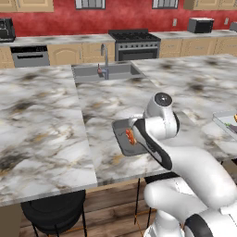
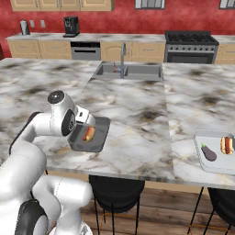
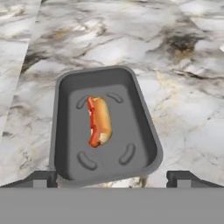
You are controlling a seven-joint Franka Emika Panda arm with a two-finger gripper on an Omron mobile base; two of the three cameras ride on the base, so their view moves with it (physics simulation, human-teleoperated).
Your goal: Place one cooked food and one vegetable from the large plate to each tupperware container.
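my pincer (image 3: 112, 177) hangs wide open and empty just above the near rim of the dark grey tray (image 3: 146, 127) on the marble table (image 3: 183, 87). a hot dog (image 3: 99, 121) lies in that tray, straight ahead of my fingertips (image 3: 179, 176). the light grey tray (image 2: 202, 160), holding an eggplant (image 2: 209, 153) and another hot dog (image 2: 226, 145), sits well off to my right.

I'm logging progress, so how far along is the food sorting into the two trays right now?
Done: the light grey tray holds an eggplant and a hot dog. The dark grey tray has its hot dog lying inside. In hand: nothing; the gripper hangs open above that tray. Left: a vegetable for the dark tray.
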